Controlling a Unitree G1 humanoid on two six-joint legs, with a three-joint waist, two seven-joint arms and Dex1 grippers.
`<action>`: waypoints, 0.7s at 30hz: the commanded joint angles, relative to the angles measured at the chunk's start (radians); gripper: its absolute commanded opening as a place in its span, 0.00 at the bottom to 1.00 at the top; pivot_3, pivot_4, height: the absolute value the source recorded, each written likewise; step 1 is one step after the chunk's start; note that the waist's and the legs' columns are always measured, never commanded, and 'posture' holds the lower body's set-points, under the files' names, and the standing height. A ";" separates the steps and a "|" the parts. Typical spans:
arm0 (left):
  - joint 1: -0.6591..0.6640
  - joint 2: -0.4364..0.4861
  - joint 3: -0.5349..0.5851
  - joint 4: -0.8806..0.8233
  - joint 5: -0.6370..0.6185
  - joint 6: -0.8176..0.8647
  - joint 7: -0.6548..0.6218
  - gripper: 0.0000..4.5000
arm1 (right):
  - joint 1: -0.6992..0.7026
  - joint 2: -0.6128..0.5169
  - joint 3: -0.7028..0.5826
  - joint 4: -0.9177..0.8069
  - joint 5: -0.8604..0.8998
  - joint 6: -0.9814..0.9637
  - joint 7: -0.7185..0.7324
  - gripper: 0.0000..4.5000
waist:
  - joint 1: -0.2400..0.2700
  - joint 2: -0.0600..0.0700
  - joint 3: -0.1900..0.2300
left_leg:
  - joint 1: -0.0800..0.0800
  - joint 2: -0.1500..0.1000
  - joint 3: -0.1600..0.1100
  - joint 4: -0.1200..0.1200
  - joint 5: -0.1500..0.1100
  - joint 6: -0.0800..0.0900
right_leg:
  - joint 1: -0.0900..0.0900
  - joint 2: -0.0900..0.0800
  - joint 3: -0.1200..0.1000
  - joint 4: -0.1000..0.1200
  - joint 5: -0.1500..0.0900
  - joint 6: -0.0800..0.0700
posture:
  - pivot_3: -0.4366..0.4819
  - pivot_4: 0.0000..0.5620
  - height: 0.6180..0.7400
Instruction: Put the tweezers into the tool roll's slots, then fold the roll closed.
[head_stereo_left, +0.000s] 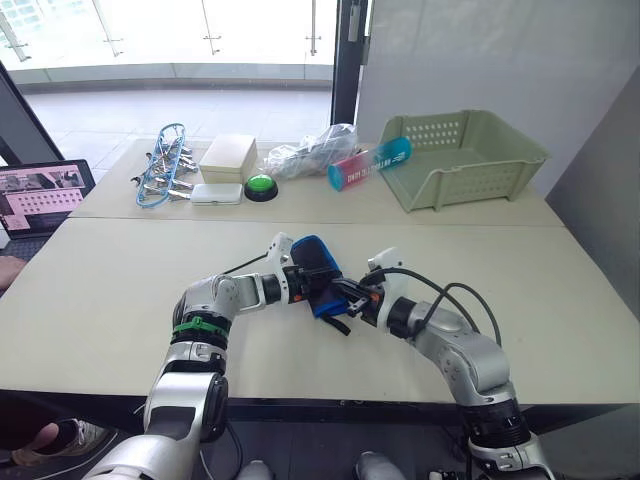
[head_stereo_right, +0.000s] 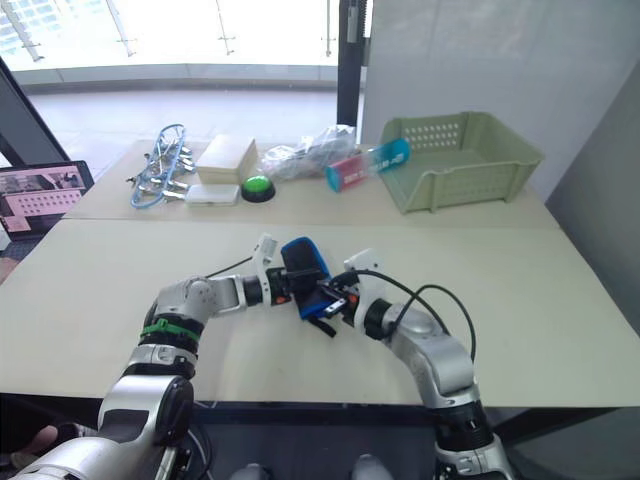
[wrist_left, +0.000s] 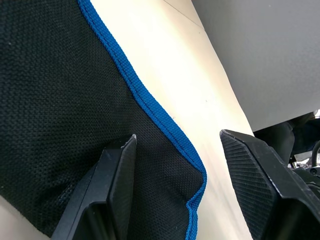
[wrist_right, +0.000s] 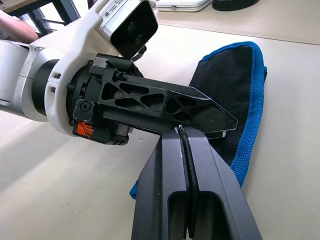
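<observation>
near the middle of the frame, on the pale table (head_stereo_left: 120, 300), the left gripper (head_stereo_left: 306, 283) reaches in from the left, its two black fingers (wrist_left: 112, 185) spread apart, one resting on the tool roll (head_stereo_left: 318, 272). the roll lies folded between both grippers, black mesh fabric edged in bright blue. from the right, the right gripper (head_stereo_left: 350, 297) meets it, fingers pressed together.
</observation>
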 joint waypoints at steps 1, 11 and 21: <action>0.003 -0.013 -0.022 0.014 0.017 0.022 0.009 0.64 | 0.022 -0.010 -0.041 -0.009 0.049 0.009 0.034 0.00 | 0.000 0.000 0.000 | 0.000 0.000 0.000 0.000 0.000 0.000 | 0.000 0.000 0.000 0.000 0.000 0.000 | 0.48 0.27 1.00; 0.012 -0.016 -0.024 -0.006 0.016 0.049 -0.003 0.64 | 0.019 -0.092 -0.129 -0.103 0.235 0.079 0.145 0.00 | 0.026 0.000 0.000 | -0.009 -0.001 0.000 -0.001 -0.001 0.001 | -0.003 -0.001 -0.001 -0.010 0.004 -0.006 | 0.48 0.27 1.00; 0.016 -0.016 -0.024 -0.022 0.012 0.066 -0.007 0.64 | -0.044 -0.066 -0.010 0.080 0.037 -0.014 0.056 0.00 | 0.028 0.000 0.000 | -0.011 -0.001 0.000 -0.001 -0.001 0.001 | -0.005 -0.001 -0.001 -0.010 0.004 -0.006 | 0.48 0.27 1.00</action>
